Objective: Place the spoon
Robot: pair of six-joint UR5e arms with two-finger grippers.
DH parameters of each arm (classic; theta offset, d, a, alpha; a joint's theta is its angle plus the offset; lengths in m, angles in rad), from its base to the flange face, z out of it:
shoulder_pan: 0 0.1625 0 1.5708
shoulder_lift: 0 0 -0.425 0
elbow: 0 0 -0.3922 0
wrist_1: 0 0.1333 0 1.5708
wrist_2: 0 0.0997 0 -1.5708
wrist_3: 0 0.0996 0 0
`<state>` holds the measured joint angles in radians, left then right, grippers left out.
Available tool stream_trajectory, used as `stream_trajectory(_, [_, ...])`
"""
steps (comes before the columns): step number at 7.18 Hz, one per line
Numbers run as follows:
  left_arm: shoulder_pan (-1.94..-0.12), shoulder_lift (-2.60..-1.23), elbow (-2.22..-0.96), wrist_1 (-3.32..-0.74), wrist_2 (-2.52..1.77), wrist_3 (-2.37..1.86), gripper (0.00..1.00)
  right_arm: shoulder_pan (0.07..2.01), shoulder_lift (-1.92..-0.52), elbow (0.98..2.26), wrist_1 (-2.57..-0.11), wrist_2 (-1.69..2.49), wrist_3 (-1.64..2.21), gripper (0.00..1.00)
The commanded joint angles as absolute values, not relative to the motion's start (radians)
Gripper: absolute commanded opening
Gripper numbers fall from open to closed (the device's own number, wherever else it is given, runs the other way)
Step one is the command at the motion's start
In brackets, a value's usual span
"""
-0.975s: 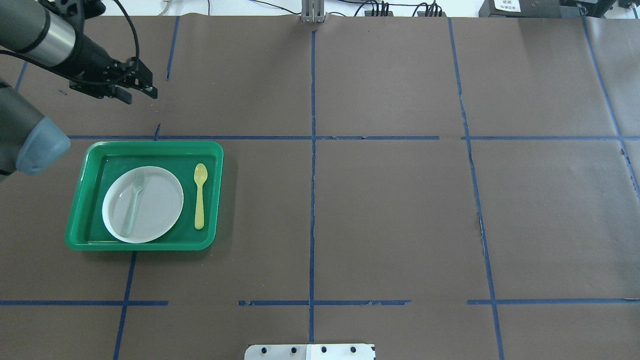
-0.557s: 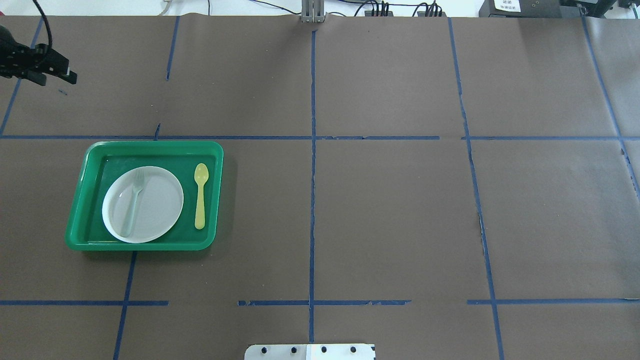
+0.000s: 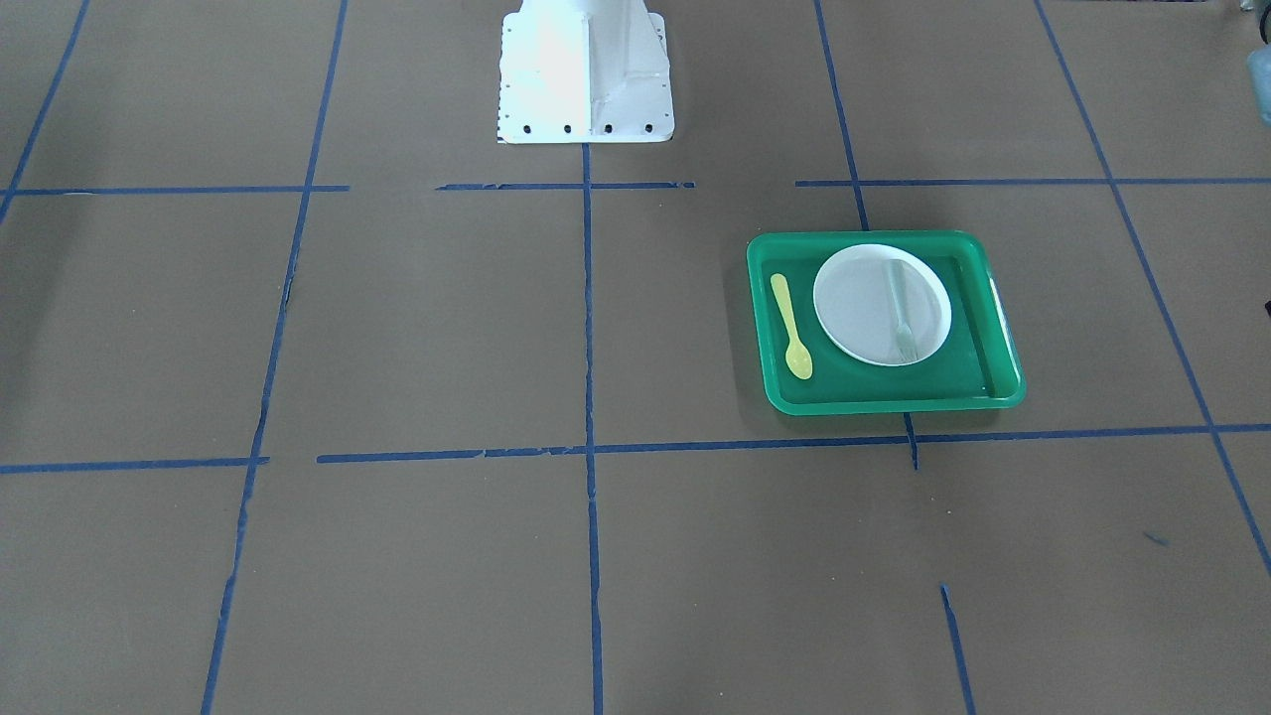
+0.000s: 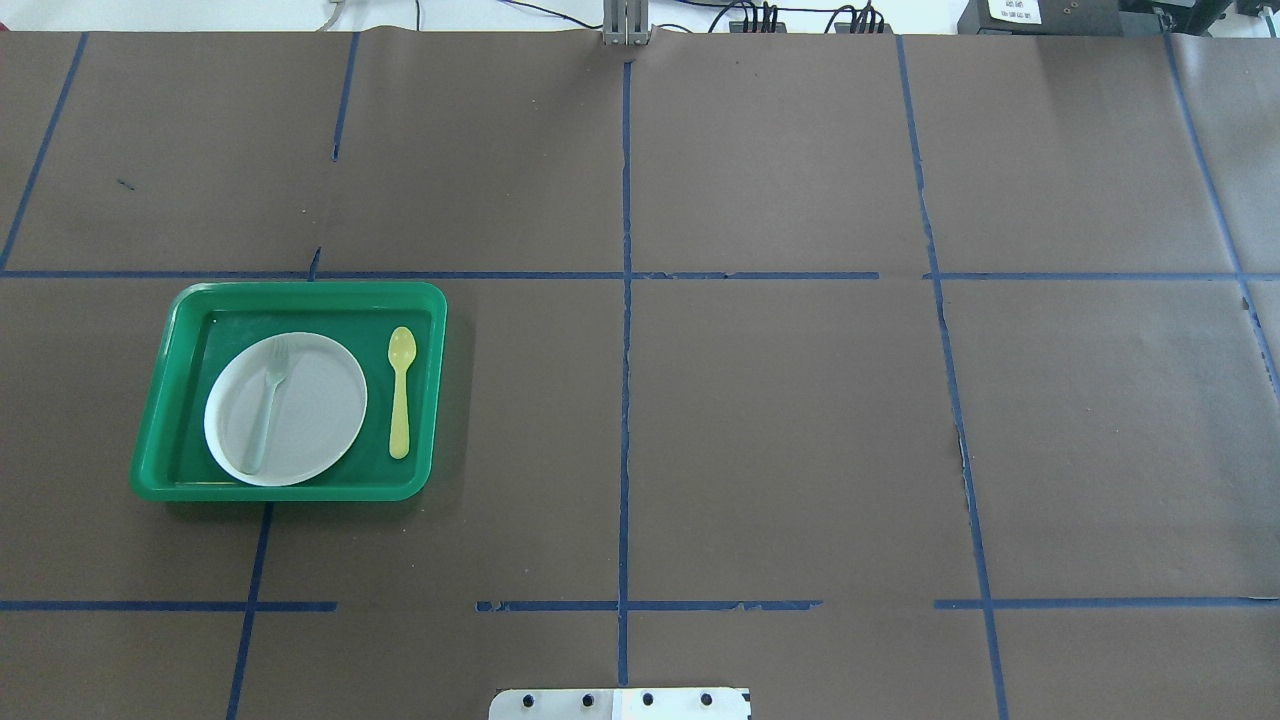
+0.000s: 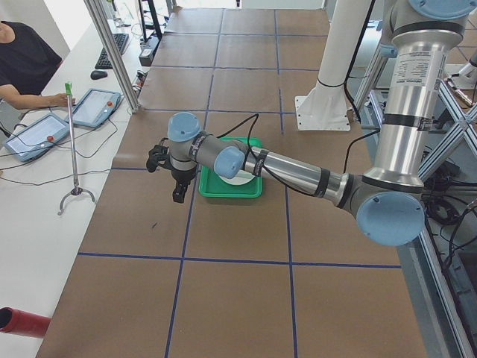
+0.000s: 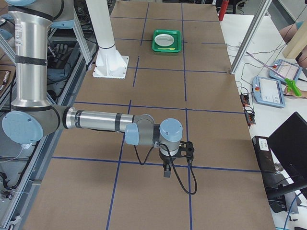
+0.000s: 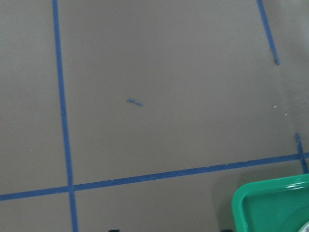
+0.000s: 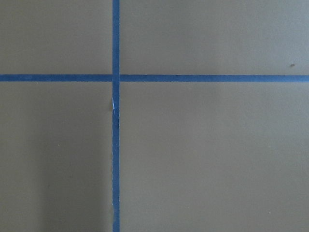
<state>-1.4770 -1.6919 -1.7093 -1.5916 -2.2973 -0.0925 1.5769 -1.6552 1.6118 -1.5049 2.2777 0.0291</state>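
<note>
The yellow spoon [image 4: 400, 392] lies flat in the green tray [image 4: 300, 291], to the right of the white plate [image 4: 315, 415], bowl end away from the robot. It also shows in the front-facing view [image 3: 791, 327]. A pale fork [image 4: 266, 405] lies on the plate. Nothing touches the spoon. My left gripper [image 5: 179, 195] hangs above the table beyond the tray's far-left side and shows only in the exterior left view. My right gripper [image 6: 166, 172] is far from the tray and shows only in the exterior right view. The left one is part open and the right one is open.
The table is brown paper with blue tape lines [image 4: 625, 300]. The white robot base [image 3: 584, 70] stands at the robot's edge. The left wrist view shows a corner of the tray [image 7: 270, 208]. Operators' tablets [image 5: 97, 107] lie beyond the table's far edge.
My left arm has swung left and out of the overhead view. The spoon, fork, plate and tray have not moved.
</note>
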Motion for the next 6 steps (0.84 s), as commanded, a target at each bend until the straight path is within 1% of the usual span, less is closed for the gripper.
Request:
stream_trajectory(1, [-1.529, -1.71, -1.648, -1.52, -2.298, -0.02, 0.75, 1.577, -1.655, 1.612, -1.505, 2.278, 0.029, 1.0])
stream_trajectory(3, [-1.526, -1.703, -1.667, -1.522, -2.289, -0.02, 0.77, 1.577, -1.655, 1.612, -1.505, 2.278, 0.029, 1.0])
stream_trajectory(4, [-1.526, -1.689, -1.666, -1.528, -2.289, -0.02, 0.86, 1.577, -1.655, 1.612, -1.505, 2.278, 0.029, 1.0])
stream_trajectory(5, [-1.526, -1.672, -1.667, -1.554, -2.29, -0.02, 1.0, 1.577, -1.655, 1.611, -1.505, 2.278, 0.029, 1.0])
stream_trajectory(6, [-1.526, -1.652, -1.672, -1.558, -2.298, -0.02, 1.0, 1.577, -1.655, 1.611, -1.505, 2.278, 0.029, 1.0])
